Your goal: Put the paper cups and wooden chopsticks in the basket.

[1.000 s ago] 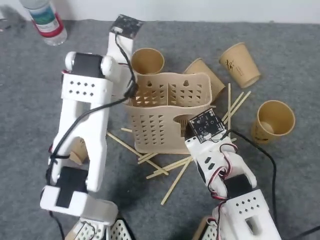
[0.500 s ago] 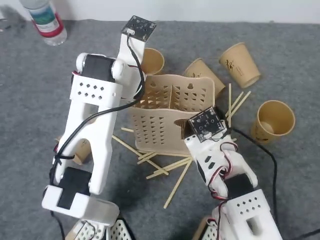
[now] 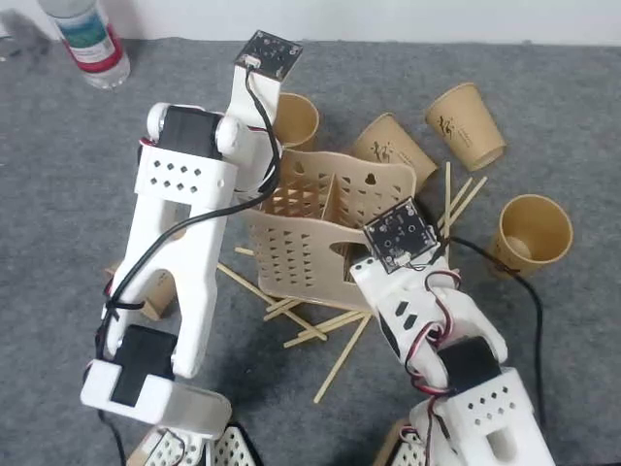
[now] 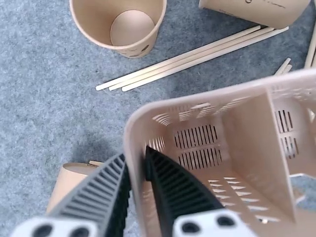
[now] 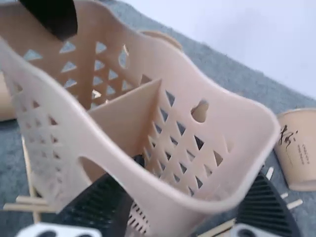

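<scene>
While left gripper (image 4: 136, 155) jaws clench the tilted beige perforated plastic basket (image 3: 301, 254), right gripper (image 5: 185, 183) jaws straddle its rim, spread wide.

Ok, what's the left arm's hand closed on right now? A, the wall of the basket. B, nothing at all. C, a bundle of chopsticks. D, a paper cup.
A: in the left wrist view the left hand has one finger inside and one outside the basket, pinching its wall near the rim.
</scene>
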`<move>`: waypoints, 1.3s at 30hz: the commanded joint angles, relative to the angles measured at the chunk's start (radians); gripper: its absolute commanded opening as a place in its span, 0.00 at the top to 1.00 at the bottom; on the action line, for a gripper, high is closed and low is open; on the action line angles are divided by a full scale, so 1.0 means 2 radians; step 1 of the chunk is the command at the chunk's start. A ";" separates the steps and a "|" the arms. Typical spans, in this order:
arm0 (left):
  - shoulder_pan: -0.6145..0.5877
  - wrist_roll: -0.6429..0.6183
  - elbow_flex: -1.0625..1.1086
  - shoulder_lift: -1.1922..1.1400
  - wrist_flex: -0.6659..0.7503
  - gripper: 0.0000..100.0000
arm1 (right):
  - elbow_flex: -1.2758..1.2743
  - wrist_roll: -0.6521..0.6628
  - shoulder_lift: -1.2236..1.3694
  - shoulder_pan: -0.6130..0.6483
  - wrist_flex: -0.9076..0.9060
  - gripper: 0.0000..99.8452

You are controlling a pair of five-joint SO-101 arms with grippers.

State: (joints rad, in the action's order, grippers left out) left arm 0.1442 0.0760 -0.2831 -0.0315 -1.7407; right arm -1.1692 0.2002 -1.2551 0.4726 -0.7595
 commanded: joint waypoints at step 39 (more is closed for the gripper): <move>0.002 -0.013 -0.001 0.023 0.009 0.99 | 0.049 0.053 -0.083 0.094 -0.158 0.61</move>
State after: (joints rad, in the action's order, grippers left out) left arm 0.1458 0.0560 -0.2831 -0.0253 -1.7377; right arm -1.0879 0.2647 -1.4300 0.6337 -1.1063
